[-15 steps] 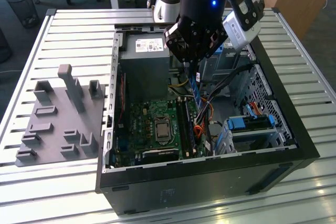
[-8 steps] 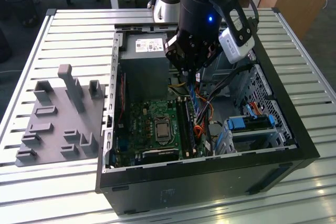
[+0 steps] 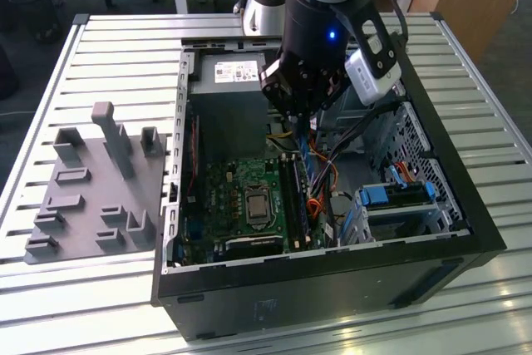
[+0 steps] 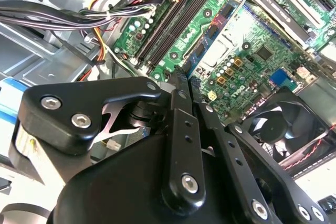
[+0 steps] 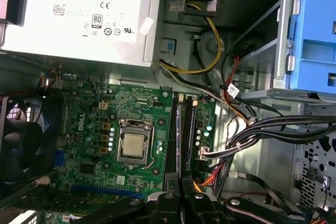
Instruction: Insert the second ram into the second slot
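My gripper (image 4: 181,77) is clamped on the second ram (image 4: 216,30), with the fingers closed against its faces. The stick is held on edge. It runs parallel to the black memory slots (image 5: 172,135) on the motherboard (image 5: 94,129) and lies over them, beside the processor socket (image 5: 131,148). I cannot tell whether its lower edge touches a slot. In the exterior view, my arm reaches down into the open computer case (image 3: 332,288).

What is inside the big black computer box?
A green circuit board with a square silver chip, a grey metal power box, black wires. The black gripper, holding a thin blue ram stick, covers what lies under it.
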Action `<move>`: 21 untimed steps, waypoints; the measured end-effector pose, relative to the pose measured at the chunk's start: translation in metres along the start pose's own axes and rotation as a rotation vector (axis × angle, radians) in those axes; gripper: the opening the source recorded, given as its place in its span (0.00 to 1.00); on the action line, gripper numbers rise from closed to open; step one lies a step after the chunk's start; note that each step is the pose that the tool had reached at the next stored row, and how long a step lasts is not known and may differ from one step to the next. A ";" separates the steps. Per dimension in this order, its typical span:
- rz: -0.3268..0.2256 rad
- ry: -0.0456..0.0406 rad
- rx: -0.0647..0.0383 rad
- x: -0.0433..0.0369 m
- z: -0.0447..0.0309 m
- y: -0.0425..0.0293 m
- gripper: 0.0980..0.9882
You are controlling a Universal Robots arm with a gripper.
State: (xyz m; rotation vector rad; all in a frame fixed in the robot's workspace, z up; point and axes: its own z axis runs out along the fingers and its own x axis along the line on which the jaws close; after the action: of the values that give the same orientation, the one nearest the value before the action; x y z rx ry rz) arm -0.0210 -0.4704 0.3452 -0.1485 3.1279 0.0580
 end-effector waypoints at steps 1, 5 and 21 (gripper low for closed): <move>0.000 0.0002 0.000 0.0000 0.0009 0.0000 0.04; 0.000 0.0005 0.000 0.0000 0.0046 -0.0001 0.04; 0.000 0.0013 0.001 0.0002 0.0180 -0.0006 0.04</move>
State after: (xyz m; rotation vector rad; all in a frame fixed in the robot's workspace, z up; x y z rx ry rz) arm -0.0210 -0.4704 0.3272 -0.1484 3.1291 0.0556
